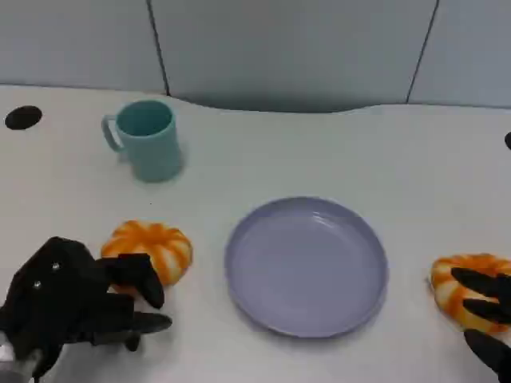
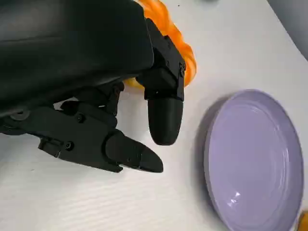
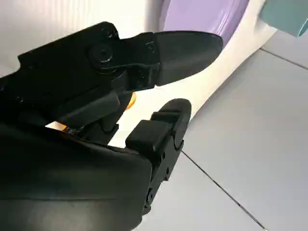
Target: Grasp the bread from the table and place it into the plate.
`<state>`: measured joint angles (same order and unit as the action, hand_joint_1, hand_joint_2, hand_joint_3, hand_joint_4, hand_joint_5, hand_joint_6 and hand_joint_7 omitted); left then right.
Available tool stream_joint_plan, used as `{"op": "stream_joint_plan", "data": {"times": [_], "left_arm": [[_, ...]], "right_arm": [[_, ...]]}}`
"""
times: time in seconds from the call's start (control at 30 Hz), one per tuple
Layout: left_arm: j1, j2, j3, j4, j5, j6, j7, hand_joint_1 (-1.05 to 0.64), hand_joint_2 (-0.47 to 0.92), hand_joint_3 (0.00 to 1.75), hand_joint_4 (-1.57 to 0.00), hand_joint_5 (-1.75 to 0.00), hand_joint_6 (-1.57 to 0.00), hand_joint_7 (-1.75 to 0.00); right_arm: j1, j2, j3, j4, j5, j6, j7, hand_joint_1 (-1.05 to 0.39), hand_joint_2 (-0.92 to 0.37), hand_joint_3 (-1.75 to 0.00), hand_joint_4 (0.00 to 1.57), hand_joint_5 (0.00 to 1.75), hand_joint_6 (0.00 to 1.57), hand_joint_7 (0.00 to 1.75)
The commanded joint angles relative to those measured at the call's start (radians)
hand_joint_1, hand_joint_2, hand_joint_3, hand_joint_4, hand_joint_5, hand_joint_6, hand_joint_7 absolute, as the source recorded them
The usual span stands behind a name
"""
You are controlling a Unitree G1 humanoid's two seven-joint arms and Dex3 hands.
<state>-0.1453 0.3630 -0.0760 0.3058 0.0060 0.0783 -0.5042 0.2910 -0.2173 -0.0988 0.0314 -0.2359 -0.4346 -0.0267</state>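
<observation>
Neither bread roll is in the plate yet, so as I judge it the task is at its very start. The orange-striped roll on my left [image 1: 150, 247] lies on the white table [image 1: 319, 152], just beside the lavender plate [image 1: 306, 266] and apart from its rim. My left hand [image 1: 76, 299] sits at the near side of that roll with its fingers [image 2: 163, 115] apart and nothing between them; one finger reaches up against the roll's near edge, though I cannot tell whether it touches. A second striped roll [image 1: 467, 289] lies on the table to the right of the plate, well clear of it. My right hand [image 1: 489, 319] is at that roll, fingers spread over its near side, not closed around it. What is left is the whole job: grasp, lift, carry over, set down in the plate, which holds nothing. A teal mug [image 1: 146, 140] stands farther back on the left. I can read no brand, label or writing anywhere.
</observation>
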Motion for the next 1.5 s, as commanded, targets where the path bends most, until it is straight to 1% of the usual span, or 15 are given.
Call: {"op": "stream_joint_plan", "data": {"times": [0.03,0.13,0.33,0.43,0.53,0.6,0.67,0.73,0.87,0.9,0.97,1.03,1.17,1.3,1.5], "left_arm": [[0.010,0.005,0.021,0.002,-0.019,-0.042,-0.007,-0.29,0.90,0.00,-0.68,-1.75,-0.50,-1.75],[0.018,-0.008,0.035,0.016,-0.034,-0.103,0.003,-0.29,0.90,0.00,-0.70,-1.75,-0.50,-1.75],[0.016,-0.037,0.062,0.086,0.005,-0.379,0.078,-0.22,0.91,0.01,-0.73,-1.75,-0.52,-1.75],[0.004,-0.001,0.034,0.109,0.146,-0.529,0.187,-0.24,0.92,0.03,-0.74,-1.75,-0.50,-1.75],[-0.021,0.109,-0.031,0.051,0.507,-0.645,0.421,-0.33,0.92,0.05,-0.68,-1.75,-0.45,-1.75],[-0.034,0.146,-0.056,0.023,0.630,-0.660,0.496,-0.37,0.92,0.05,-0.60,-1.75,-0.39,-1.75],[-0.041,0.171,-0.074,-0.023,0.717,-0.633,0.526,-0.43,0.92,0.03,-0.51,-1.72,-0.36,-1.62],[-0.045,0.190,-0.090,-0.077,0.785,-0.592,0.528,-0.48,0.92,0.02,-0.45,-1.63,-0.40,-1.39],[-0.063,0.220,-0.117,-0.143,0.827,-0.540,0.471,-0.55,0.88,0.00,-0.32,-1.30,-0.52,-0.73],[-0.067,0.228,-0.124,-0.152,0.825,-0.534,0.455,-0.55,0.88,0.00,-0.30,-1.26,-0.54,-0.65],[-0.077,0.240,-0.135,-0.165,0.826,-0.522,0.431,-0.57,0.87,0.00,-0.28,-1.05,-0.57,-0.37],[-0.089,0.252,-0.148,-0.175,0.841,-0.508,0.409,-0.62,0.86,0.00,-0.23,-0.70,-0.49,-0.09],[-0.125,0.282,-0.186,-0.202,0.883,-0.460,0.323,-0.70,0.88,0.01,-0.09,-0.29,-0.25,0.00],[-0.166,0.290,-0.218,-0.220,0.886,-0.385,0.176,-0.71,0.88,0.00,-0.01,-0.09,-0.11,0.00],[-0.267,0.261,-0.283,-0.098,0.907,-0.345,0.121,-0.73,0.84,0.00,0.00,0.00,-0.07,0.00]], "right_arm": [[0.006,-0.011,-0.011,-0.014,0.011,0.009,0.000,-0.38,-0.92,-0.38,0.91,0.00,0.76,0.00],[0.009,-0.008,-0.009,-0.021,0.005,0.016,-0.004,-0.38,-0.92,-0.38,0.91,0.00,0.76,0.00],[0.014,0.001,-0.002,-0.034,0.001,0.026,-0.005,-0.39,-0.92,-0.38,0.91,0.00,0.76,0.00],[0.015,0.007,0.000,-0.040,-0.002,0.030,-0.007,-0.39,-0.92,-0.38,0.91,0.00,0.76,0.00],[0.013,0.011,0.001,-0.032,0.006,0.020,-0.005,-0.38,-0.92,-0.38,0.91,0.00,0.77,0.00],[0.013,0.011,0.002,-0.035,0.001,0.025,-0.007,-0.38,-0.92,-0.38,0.91,0.00,0.77,0.00],[0.015,0.012,0.003,-0.042,-0.007,0.032,-0.010,-0.38,-0.92,-0.38,0.91,0.00,0.77,0.00],[0.016,0.012,0.003,-0.048,-0.012,0.038,-0.011,-0.38,-0.92,-0.38,0.91,0.00,0.77,0.00],[0.020,0.016,0.005,-0.058,-0.012,0.050,-0.012,-0.38,-0.92,-0.38,0.91,0.00,0.77,0.00],[0.021,0.017,0.006,-0.060,-0.012,0.052,-0.011,-0.38,-0.92,-0.38,0.91,0.00,0.77,0.00],[0.021,0.017,0.007,-0.062,-0.013,0.052,-0.011,-0.37,-0.92,-0.38,0.92,0.00,0.77,0.00],[0.021,0.015,0.008,-0.059,-0.014,0.044,-0.011,-0.37,-0.92,-0.38,0.92,0.01,0.76,0.00],[0.019,0.016,0.009,-0.058,-0.014,0.041,-0.014,-0.37,-0.92,-0.38,0.93,0.01,0.77,0.00],[0.019,0.021,0.010,-0.055,0.002,0.039,-0.011,-0.37,-0.92,-0.37,0.92,0.01,0.77,0.00],[0.025,0.023,0.010,-0.069,0.009,0.054,-0.005,-0.38,-0.92,-0.37,0.92,0.00,0.77,0.00]]}}
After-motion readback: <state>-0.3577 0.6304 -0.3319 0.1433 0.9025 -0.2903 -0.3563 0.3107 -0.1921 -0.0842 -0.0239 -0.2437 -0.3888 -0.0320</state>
